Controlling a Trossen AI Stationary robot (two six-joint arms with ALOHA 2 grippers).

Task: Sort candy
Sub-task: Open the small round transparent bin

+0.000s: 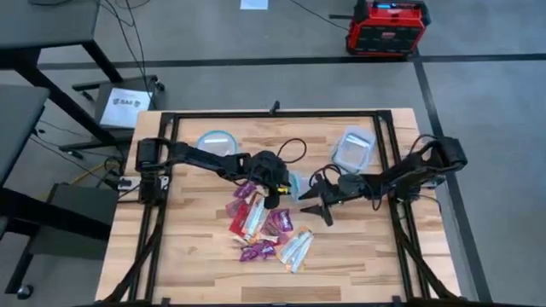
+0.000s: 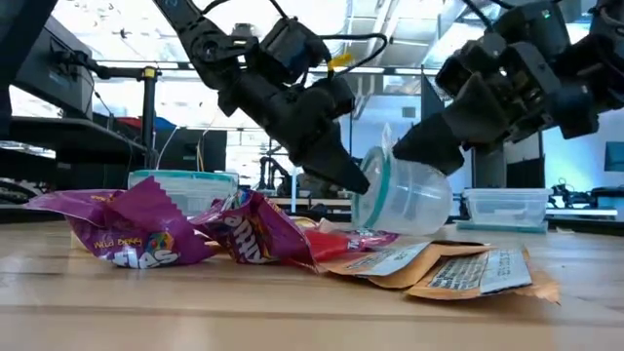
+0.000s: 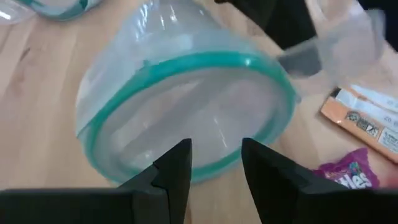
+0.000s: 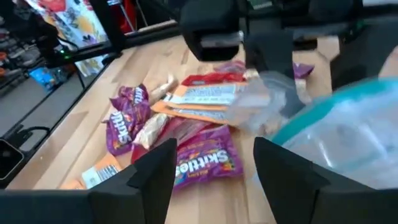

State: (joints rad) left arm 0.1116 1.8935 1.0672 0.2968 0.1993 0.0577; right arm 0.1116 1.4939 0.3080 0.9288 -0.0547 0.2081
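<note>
Candy (image 1: 266, 230) piled; left hand (image 3: 214, 163) (open) at container (image 3: 186, 112).

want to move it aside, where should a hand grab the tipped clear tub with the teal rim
Grip the teal rim of the tipped tub, coming from its open mouth. It lies tilted with the mouth toward the left hand, whose open fingers frame the rim; the curved clear wall looks slippery.

Three clear containers: round one (image 1: 219, 141) far left, rectangular one (image 1: 353, 147) far right, tilted round one (image 2: 405, 195) at centre. Candy pile (image 1: 266, 228) near centre: roughly a dozen wrapped sweets, exact count unclear. Two grippers: left (image 1: 271, 203), right (image 1: 314, 205).
</note>
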